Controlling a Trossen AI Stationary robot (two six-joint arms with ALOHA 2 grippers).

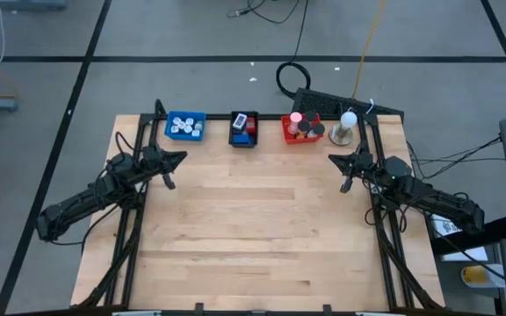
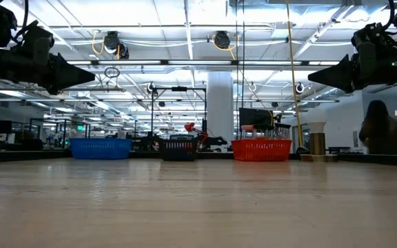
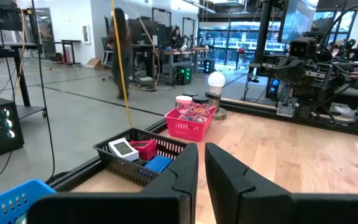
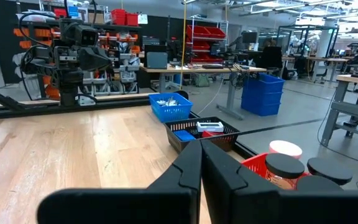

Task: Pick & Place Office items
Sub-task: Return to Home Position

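**Both hands empty, every item already binned**

My left hand (image 1: 181,158) hangs over the left side of the bench (image 1: 253,237) and my right hand (image 1: 334,161) over the right side, both well apart from the bins. Each has its fingers drawn together with nothing between them.

The office items (image 3: 123,148) lie in three bins along the far edge. Pale round pieces are in the blue bin (image 2: 100,148), flat white, red and blue pieces in the black bin (image 2: 178,149), and pink and black-topped cylinders in the red bin (image 2: 261,149). I see none loose on the wood.

I judge them light and stiff. The flat ones offer little to pinch, so I would take them by their long edges. The cylinders look smooth and may slip or roll, so I would grip them across the body. What the pale pieces are, I cannot make out.

The bin walls crowd any reach, so straight down from above seems best. The white ball-topped stand (image 1: 347,123) is just beside the red bin and easy to knock. Dark frame rails (image 3: 79,173) border the bench, and its middle is open for swinging
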